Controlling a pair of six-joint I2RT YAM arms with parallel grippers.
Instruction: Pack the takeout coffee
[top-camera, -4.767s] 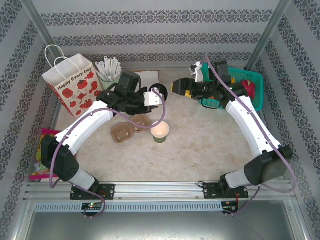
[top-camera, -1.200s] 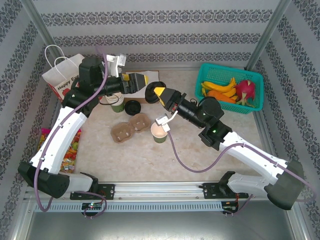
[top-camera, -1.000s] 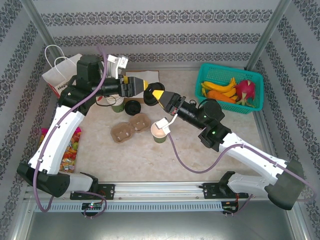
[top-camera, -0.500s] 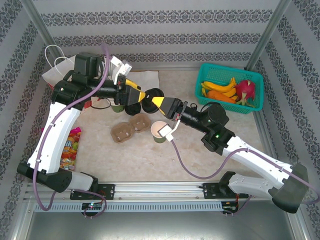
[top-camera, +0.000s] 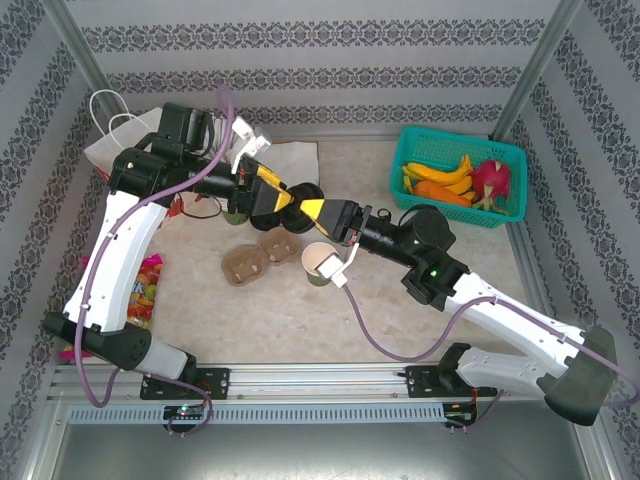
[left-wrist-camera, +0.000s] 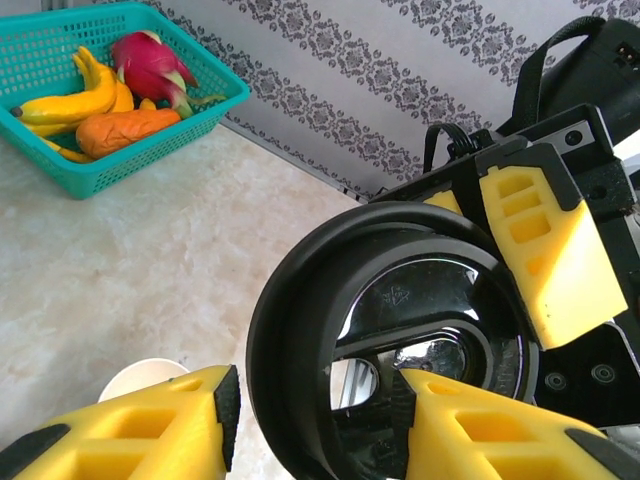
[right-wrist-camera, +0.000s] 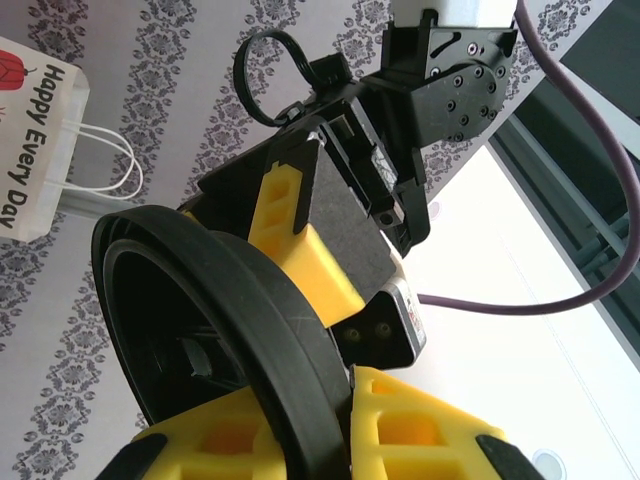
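Observation:
The takeout coffee cup (top-camera: 320, 264) stands uncovered on the table, its pale inside showing; its rim (left-wrist-camera: 148, 374) peeks in low in the left wrist view. The round black lid (top-camera: 301, 195) is held in the air above and behind the cup. My right gripper (top-camera: 318, 209) is shut on the lid's rim (right-wrist-camera: 262, 300), which sits between its jaws (right-wrist-camera: 338, 395). From the other side, my left gripper (top-camera: 272, 193) straddles the lid (left-wrist-camera: 400, 320). It (left-wrist-camera: 316, 415) is still open: one pad is inside the lid, and a small gap shows at the outer pad.
A brown cardboard cup carrier (top-camera: 256, 256) lies left of the cup. A teal basket (top-camera: 506, 152) of fruit stands at the back right. A printed paper bag (top-camera: 112, 150) stands at the back left, and a candy packet (top-camera: 143, 292) lies along the left edge.
The left gripper swung right to the lid and opened its jaws around the rim. The right gripper, now holding the lid, rose and turned to meet it.

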